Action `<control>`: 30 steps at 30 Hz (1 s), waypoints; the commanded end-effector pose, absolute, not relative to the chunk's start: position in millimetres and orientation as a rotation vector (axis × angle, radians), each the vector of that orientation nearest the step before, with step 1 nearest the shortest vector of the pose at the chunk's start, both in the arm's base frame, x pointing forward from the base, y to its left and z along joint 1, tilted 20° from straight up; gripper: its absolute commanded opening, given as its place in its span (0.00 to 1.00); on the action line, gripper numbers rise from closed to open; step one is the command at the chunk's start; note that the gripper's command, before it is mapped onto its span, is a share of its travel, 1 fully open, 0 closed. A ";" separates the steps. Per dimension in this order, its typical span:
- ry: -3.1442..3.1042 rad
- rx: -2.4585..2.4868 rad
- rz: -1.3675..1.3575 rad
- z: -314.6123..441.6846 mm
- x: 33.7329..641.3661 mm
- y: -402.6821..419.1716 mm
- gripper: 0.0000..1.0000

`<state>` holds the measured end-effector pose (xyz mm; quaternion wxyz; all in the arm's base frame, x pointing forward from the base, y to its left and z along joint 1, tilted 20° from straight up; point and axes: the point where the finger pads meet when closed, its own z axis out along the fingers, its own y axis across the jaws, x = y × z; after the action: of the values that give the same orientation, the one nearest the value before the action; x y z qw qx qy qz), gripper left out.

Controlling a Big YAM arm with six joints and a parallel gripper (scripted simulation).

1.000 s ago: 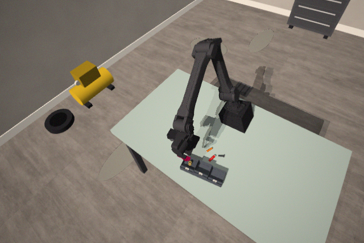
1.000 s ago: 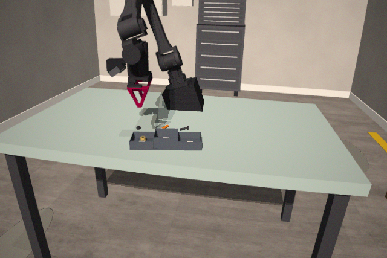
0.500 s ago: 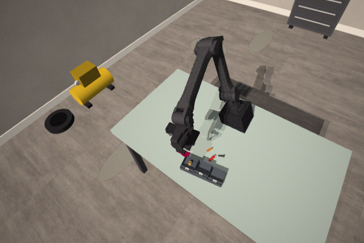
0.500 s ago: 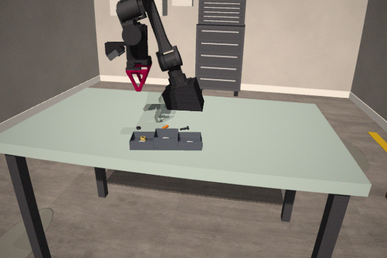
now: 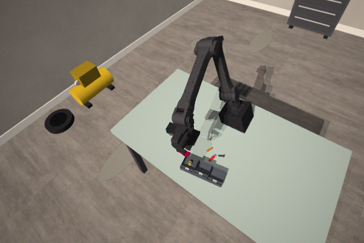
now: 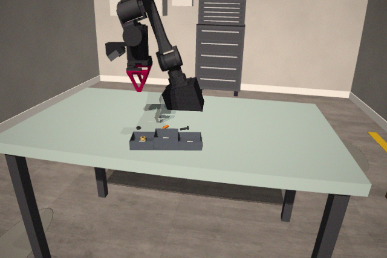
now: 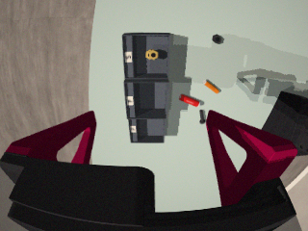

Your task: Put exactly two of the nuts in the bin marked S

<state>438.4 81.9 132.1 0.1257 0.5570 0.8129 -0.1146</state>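
Fingers (image 5: 186,153) (image 6: 139,81) wide apart, high above the table (image 5: 264,175) (image 6: 250,130) (image 7: 183,178).

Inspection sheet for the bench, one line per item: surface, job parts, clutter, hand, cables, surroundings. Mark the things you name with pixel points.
Surface: pale green table (image 5: 279,175) (image 6: 265,142) (image 7: 183,188); no damage seen.
Job's things: gold nut (image 5: 189,163) (image 6: 143,138) (image 7: 151,55) in bin S (image 5: 185,170) (image 6: 140,146) (image 7: 128,68); dark patch beside it, shadow or second nut, cannot tell. Black nut (image 6: 138,127) (image 7: 218,38) on table.
Clutter: orange piece (image 5: 209,149) (image 6: 165,126) (image 7: 213,87), red piece (image 5: 211,157) (image 7: 189,100), dark bolt (image 5: 222,155) (image 6: 184,128) (image 7: 202,116), all outside bins.
Hand (image 5: 183,152) (image 6: 139,90) (image 7: 151,116): open, holding nothing, raised above table.
Cables: nothing seen.
Surroundings: drawer cabinet (image 5: 318,8) (image 6: 218,61), yellow tank (image 5: 95,88), black ring (image 5: 70,122) on floor, all off the table.
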 end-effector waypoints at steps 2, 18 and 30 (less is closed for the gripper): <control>2.344 1.606 -0.274 150.3 446.8 95.3 1.00; 2.344 1.612 -0.281 149.0 449.0 88.9 1.00; 2.344 1.612 -0.281 149.2 449.1 88.5 1.00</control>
<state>438.4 81.9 132.3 0.1258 0.5570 0.8129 -0.1144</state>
